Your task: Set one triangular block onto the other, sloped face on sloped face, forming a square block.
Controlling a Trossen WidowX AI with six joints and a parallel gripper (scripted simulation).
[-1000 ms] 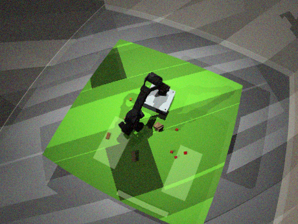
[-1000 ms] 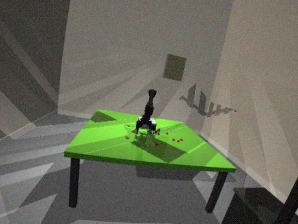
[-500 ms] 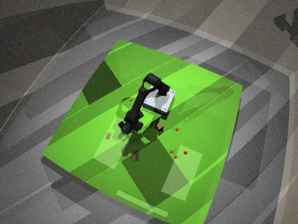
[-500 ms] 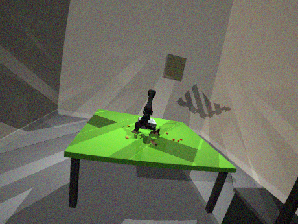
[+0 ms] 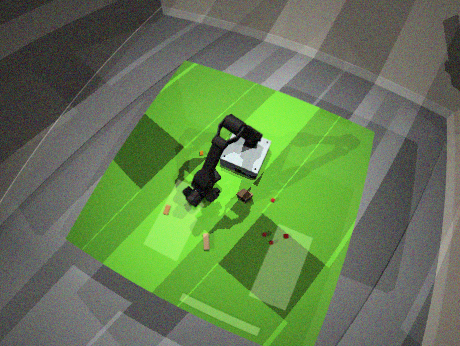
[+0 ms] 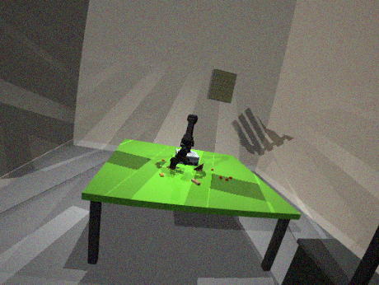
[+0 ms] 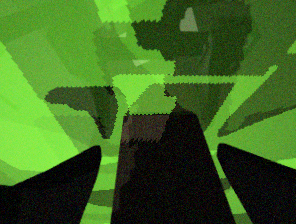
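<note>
One triangular block [image 5: 244, 195] [image 6: 199, 167], dark brown, stands on the table to the right of the gripper, apart from it. The other triangular block [image 7: 160, 170] shows in the wrist view as a long, nearly black shape with a brownish lit patch at its far end. It lies between the two fingers, with a gap on each side. My gripper [image 5: 204, 198] [image 6: 173, 165] [image 7: 159, 150] is open, low over the table around this block, and not closed on it. In the top and exterior views the hand mostly hides this block.
An orange block [image 5: 167, 210] [image 6: 161, 175] and a tan long block [image 5: 206, 242] [image 6: 195, 181] lie in front of the hand. A small orange piece [image 5: 201, 153] lies behind. Several red pieces lie to the right, one [image 5: 272, 200] nearest the brown block. The white base [image 5: 247, 155] stands behind.
</note>
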